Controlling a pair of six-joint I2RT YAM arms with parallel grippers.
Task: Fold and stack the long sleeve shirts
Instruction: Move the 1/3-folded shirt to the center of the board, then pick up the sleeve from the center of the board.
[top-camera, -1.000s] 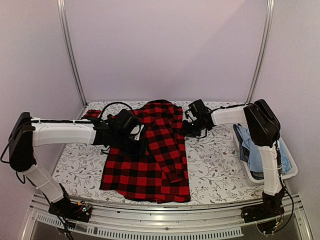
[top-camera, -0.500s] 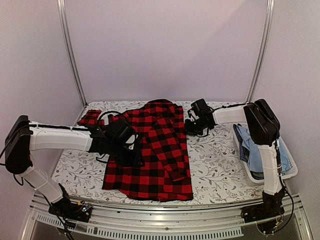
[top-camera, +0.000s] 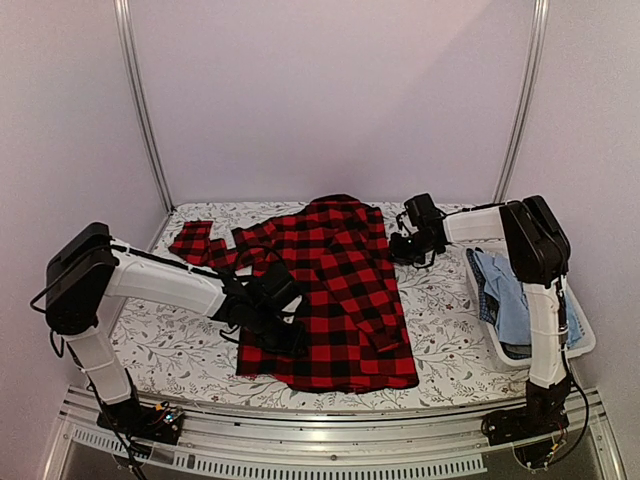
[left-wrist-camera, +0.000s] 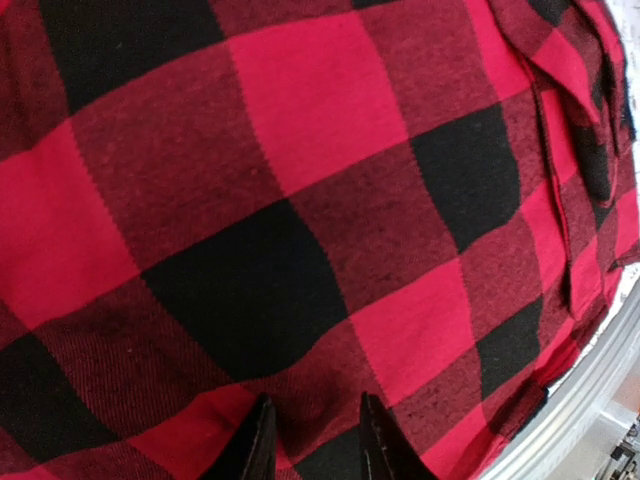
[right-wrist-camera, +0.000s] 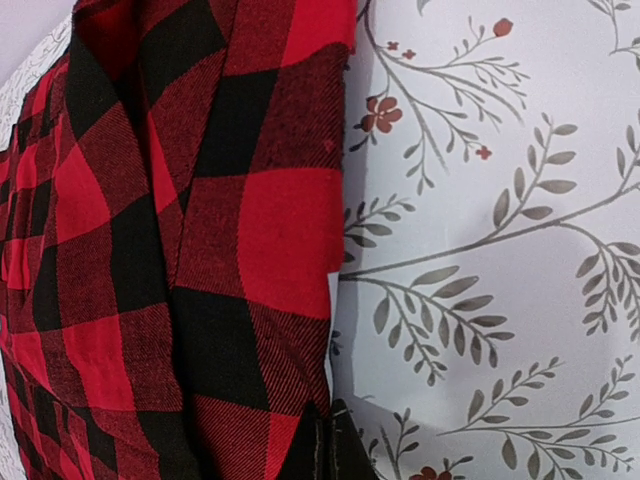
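Observation:
One long sleeve shirt (top-camera: 340, 290), in red-and-black check, lies spread across the middle of the table, one sleeve (top-camera: 195, 240) reaching far left. My left gripper (top-camera: 280, 325) is low on the shirt's near-left part. In the left wrist view the check cloth (left-wrist-camera: 300, 150) fills the frame and my left gripper (left-wrist-camera: 315, 410) rests part open on it. My right gripper (top-camera: 400, 247) is at the shirt's far-right edge. Seen from the right wrist, the right gripper (right-wrist-camera: 333, 415) is shut where the edge of the shirt (right-wrist-camera: 200, 250) runs into its tips.
A white basket (top-camera: 585, 335) at the right edge holds blue clothes (top-camera: 505, 295). The table wears a floral cover (top-camera: 440, 330) (right-wrist-camera: 500, 250). Its metal front rail (left-wrist-camera: 590, 390) runs close to the shirt's near hem. Upright frame posts (top-camera: 140, 110) stand at the back corners.
The right arm and the shirt have shifted right, and the left arm toward the near edge. The right gripper closed on the shirt's edge. The far-left sleeve has been drawn out straighter.

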